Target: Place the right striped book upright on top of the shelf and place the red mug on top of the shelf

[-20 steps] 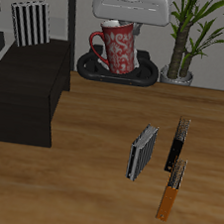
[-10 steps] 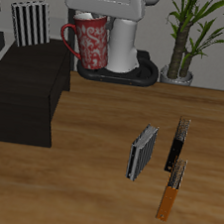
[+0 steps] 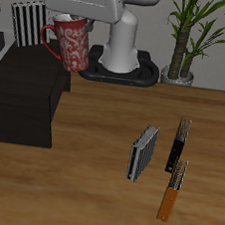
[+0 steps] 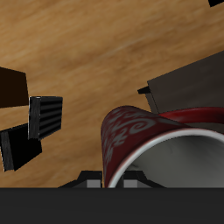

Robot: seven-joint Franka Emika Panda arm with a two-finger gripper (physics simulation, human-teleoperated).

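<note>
My gripper [image 3: 75, 15] is shut on the rim of the red mug [image 3: 66, 42], a dark red mug with a pale pattern, held in the air at the edge of the black shelf [image 3: 27, 88]. The mug fills the lower right of the wrist view [image 4: 144, 140], light inside showing. The right striped book [image 3: 29, 22], with bold black-and-white stripes, stands upright on the back of the shelf top, just beside the mug's handle. The shelf's corner also shows in the wrist view [image 4: 188, 83].
A greyer striped book [image 3: 143, 154] stands on the table near the front, with a dark book [image 3: 177, 145] and an orange book [image 3: 174, 190] beside it. A potted plant [image 3: 186, 39] stands at the back. The robot base [image 3: 122, 56] is to the right of the mug.
The gripper has carried the red mug sideways from in front of the robot base toward the shelf, close to the striped book. Nothing else has moved.
</note>
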